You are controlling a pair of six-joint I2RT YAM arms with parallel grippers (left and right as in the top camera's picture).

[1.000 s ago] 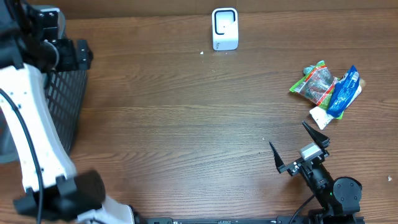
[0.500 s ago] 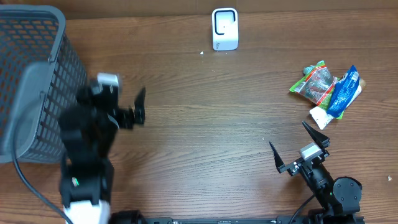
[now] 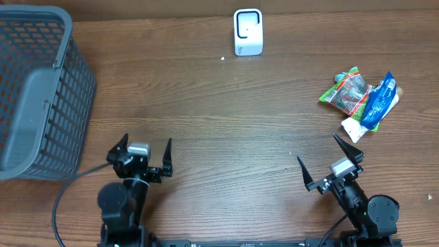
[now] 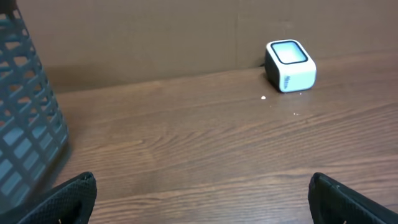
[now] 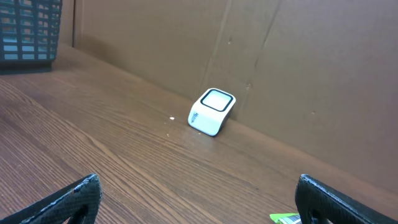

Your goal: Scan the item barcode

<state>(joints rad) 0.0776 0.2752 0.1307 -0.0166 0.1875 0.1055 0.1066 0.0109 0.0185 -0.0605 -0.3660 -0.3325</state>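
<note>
The items lie in a small pile at the right of the table: a green snack packet and a blue packet partly over a white one. A corner of the green packet shows in the right wrist view. The white barcode scanner stands at the back edge, also visible from both wrists. My left gripper rests open at front left, holding nothing. At front right, my right gripper is open and empty, short of the pile.
A grey mesh basket stands at the far left, its wall close to my left gripper. A brown cardboard wall runs along the back of the wooden table.
My left arm has swung from over the basket down to the front left of the table, leaving the basket uncovered. The right arm and the items have not moved.
</note>
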